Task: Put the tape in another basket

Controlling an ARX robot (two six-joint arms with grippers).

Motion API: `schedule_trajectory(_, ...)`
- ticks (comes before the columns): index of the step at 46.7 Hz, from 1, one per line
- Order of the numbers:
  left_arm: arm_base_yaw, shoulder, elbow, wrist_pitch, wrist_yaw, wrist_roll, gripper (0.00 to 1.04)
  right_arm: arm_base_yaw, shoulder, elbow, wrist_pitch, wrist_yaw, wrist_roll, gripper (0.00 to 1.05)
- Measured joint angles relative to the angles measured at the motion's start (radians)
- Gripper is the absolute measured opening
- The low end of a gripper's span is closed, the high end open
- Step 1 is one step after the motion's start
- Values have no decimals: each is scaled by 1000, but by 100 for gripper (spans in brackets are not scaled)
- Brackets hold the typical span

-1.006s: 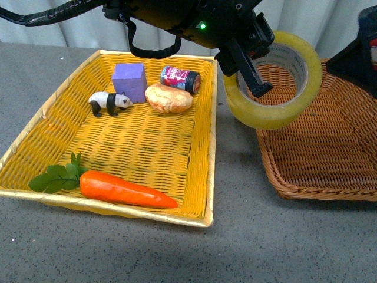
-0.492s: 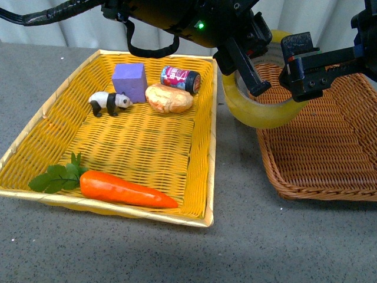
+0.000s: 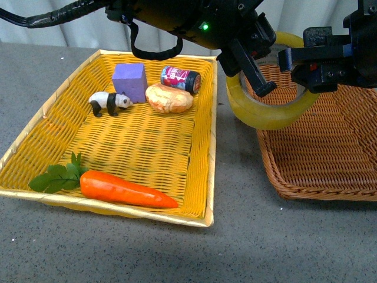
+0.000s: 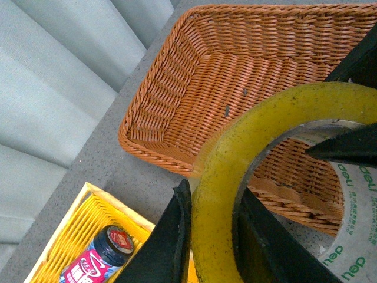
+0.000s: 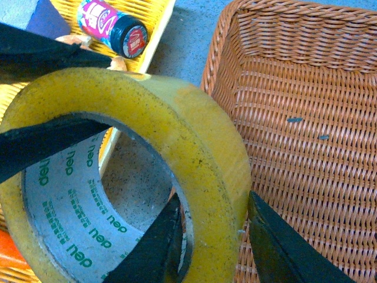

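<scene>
While aloft, tape core: "deli"

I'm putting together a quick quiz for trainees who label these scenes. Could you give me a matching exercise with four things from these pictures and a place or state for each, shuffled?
Things:
1. tape
2. brown basket
3. carrot
4. purple block

Places or states:
A. lying along the near edge of the yellow basket
B. on the table, nothing visible inside
C. held up in the air
D. at the far end of the yellow basket

Pairs: 1-C, 2-B, 3-A, 4-D
</scene>
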Motion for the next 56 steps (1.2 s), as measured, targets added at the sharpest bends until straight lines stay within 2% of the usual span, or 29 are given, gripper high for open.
schedule_trajectory(6,-5,0,0,0,-2,-16,16,0,3,0,0,15,21,20)
schedule_trajectory(13,-8,0,0,0,-5,-21,16,0,6,-1,0,20,30,17)
schedule_trajectory(20,-16,0,42,-99,-117,6,18,-4,10,-6,1,8,50,17)
schedule_trajectory(29,-13,5,43,-8,-176,-13,48,-27,11,-9,20,5,14,16)
schedule_trajectory(33,-6,9,43,16,-177,-44,59,-38,11,-8,23,3,17,16)
schedule_trajectory(35,-2,12,42,33,-177,-75,68,-48,13,-8,23,0,35,16)
schedule_trajectory(43,37,12,35,51,-114,-250,95,-70,41,-8,55,-9,-19,16)
schedule_trajectory(45,43,11,30,57,-109,-279,100,-72,47,-8,67,-6,-36,16)
schedule_trajectory(48,52,5,20,56,-79,-315,98,-76,58,-8,90,25,-74,15)
schedule_trajectory(56,119,-61,16,60,-123,-382,98,-140,102,-66,154,146,-238,15)
